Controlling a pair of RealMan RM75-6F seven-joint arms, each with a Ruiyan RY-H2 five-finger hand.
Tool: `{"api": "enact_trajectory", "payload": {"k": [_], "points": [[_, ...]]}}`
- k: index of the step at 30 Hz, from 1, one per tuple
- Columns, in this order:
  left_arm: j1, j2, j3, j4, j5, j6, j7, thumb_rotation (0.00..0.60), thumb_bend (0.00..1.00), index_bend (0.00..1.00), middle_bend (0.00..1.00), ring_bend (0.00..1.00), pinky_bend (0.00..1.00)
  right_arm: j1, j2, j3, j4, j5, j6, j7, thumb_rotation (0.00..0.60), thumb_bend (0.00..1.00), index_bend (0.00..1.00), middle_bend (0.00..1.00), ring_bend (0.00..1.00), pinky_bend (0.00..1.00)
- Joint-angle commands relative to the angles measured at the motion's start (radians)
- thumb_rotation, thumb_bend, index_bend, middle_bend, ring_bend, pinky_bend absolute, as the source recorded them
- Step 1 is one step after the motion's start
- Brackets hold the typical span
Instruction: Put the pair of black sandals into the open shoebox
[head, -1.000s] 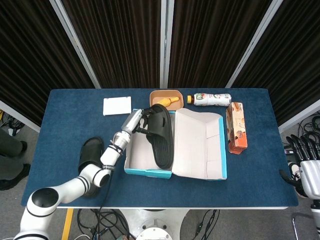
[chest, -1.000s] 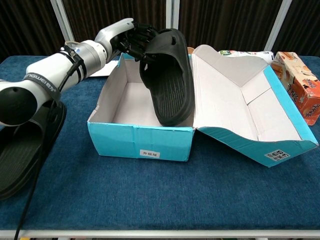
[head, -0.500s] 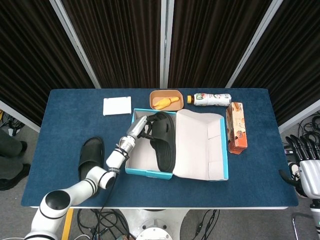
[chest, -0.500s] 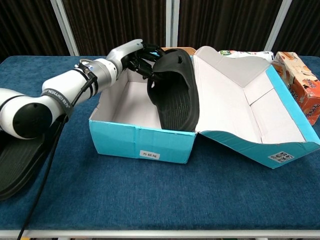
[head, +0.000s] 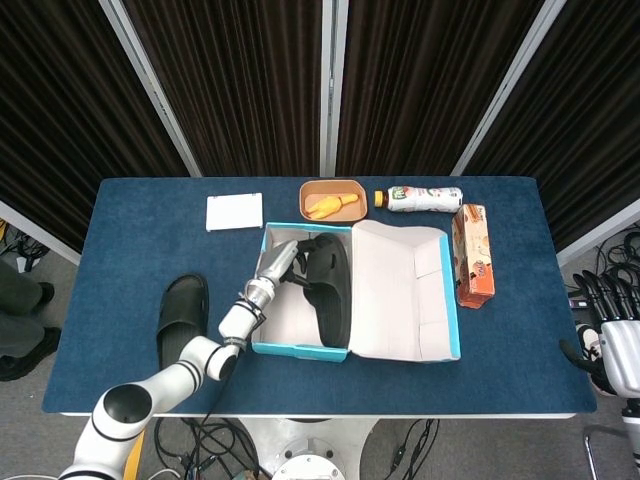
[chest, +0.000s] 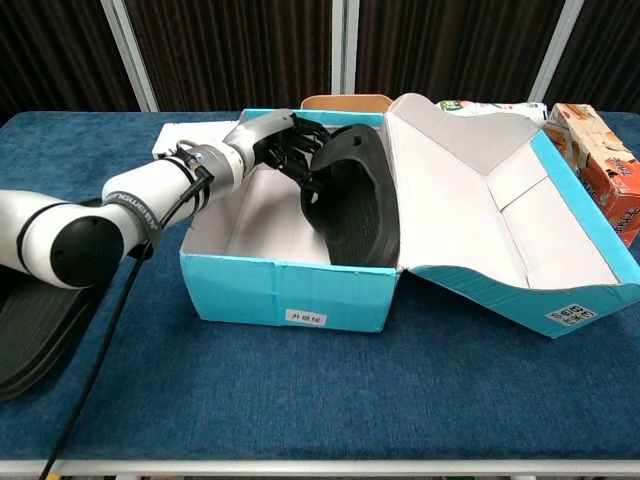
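One black sandal (head: 330, 292) (chest: 358, 194) lies sole down inside the open teal shoebox (head: 300, 346) (chest: 290, 295), leaning against the right wall. My left hand (head: 283, 260) (chest: 285, 150) grips its strap end from the left, reaching over the box's back left corner. The second black sandal (head: 181, 318) (chest: 40, 330) lies flat on the blue table left of the box. My right hand (head: 612, 345) hangs off the table's right edge, holding nothing, fingers apart.
The box lid (head: 405, 290) (chest: 500, 220) lies flipped open to the right. Behind the box sit a tan bowl with orange food (head: 332, 200), a bottle on its side (head: 420, 199) and a white pad (head: 234, 212). An orange carton (head: 473, 255) (chest: 600, 170) lies right of the lid.
My left hand has lowered the sandal from above the box's rim down into the box. The box has shifted slightly toward the front right.
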Motion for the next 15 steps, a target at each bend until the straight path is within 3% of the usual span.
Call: {"api": "enact_trajectory", "payload": {"k": [1,5,11,15], "points": [[0.003,-0.011,0.005,0.012,-0.008,-0.011,0.039,0.600,0.00,0.49,0.50,0.55,0.43,0.001,-0.001,0.000,0.002,-0.001,-0.001,0.002,0.600,0.11,0.00,0.07,0.00,0.00],[0.010,-0.012,0.007,-0.004,-0.001,0.014,0.061,0.600,0.00,0.39,0.43,0.39,0.38,0.002,-0.003,-0.001,0.004,-0.002,-0.004,0.003,0.600,0.11,0.00,0.07,0.00,0.00],[0.020,-0.017,0.021,-0.011,0.027,0.094,0.123,0.600,0.00,0.15,0.17,0.13,0.30,0.000,0.000,-0.002,0.000,-0.007,0.002,0.002,0.600,0.12,0.00,0.07,0.00,0.00],[0.029,-0.009,0.027,-0.030,0.039,0.133,0.166,0.600,0.00,0.11,0.08,0.04,0.24,-0.001,0.001,-0.003,0.000,-0.009,0.004,0.004,0.600,0.12,0.00,0.07,0.00,0.00]]}}
